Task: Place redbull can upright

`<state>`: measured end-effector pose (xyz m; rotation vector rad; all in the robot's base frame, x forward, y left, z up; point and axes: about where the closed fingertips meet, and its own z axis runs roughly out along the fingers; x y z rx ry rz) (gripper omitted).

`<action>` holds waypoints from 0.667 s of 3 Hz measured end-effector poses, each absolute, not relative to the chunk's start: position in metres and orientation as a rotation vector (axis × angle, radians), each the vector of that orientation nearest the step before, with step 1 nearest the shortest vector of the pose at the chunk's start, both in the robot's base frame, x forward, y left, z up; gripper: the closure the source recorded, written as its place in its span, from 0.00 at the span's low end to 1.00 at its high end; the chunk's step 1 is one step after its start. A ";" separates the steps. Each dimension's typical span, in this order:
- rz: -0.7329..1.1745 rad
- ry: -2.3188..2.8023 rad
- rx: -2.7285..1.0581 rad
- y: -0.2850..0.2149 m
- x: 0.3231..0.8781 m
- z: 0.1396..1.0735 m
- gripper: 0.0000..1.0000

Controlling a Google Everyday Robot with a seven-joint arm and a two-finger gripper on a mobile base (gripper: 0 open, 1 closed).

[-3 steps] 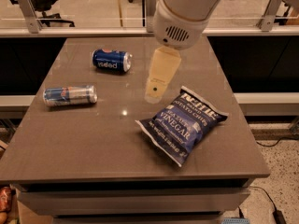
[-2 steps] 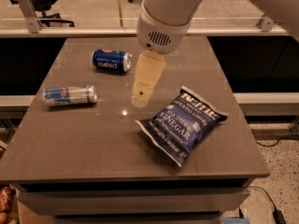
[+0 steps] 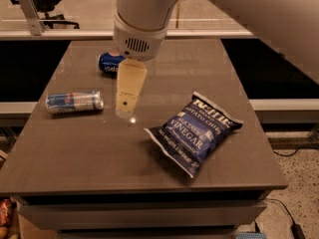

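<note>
Left of centre on the surface (image 3: 99, 158), redbull can (image 3: 75, 102) lies sideways; gripper (image 3: 127, 96) hangs just right of it, grip state unreadable. Dark blue can (image 3: 108, 62) behind, Kettle vinegar chips bag (image 3: 194, 131) right.

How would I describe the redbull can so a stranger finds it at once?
On the grey table, look at the left side, left of the hanging claw. The redbull can lies on its side: slim and silver-blue, unlike the fatter dark blue can farther back.
</note>
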<state>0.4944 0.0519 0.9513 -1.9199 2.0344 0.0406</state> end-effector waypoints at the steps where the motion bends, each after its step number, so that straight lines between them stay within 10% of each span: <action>1: 0.037 2.021 -1.920 0.061 0.498 0.953 0.00; 2: 0.027 1.987 -1.945 0.082 0.505 0.951 0.00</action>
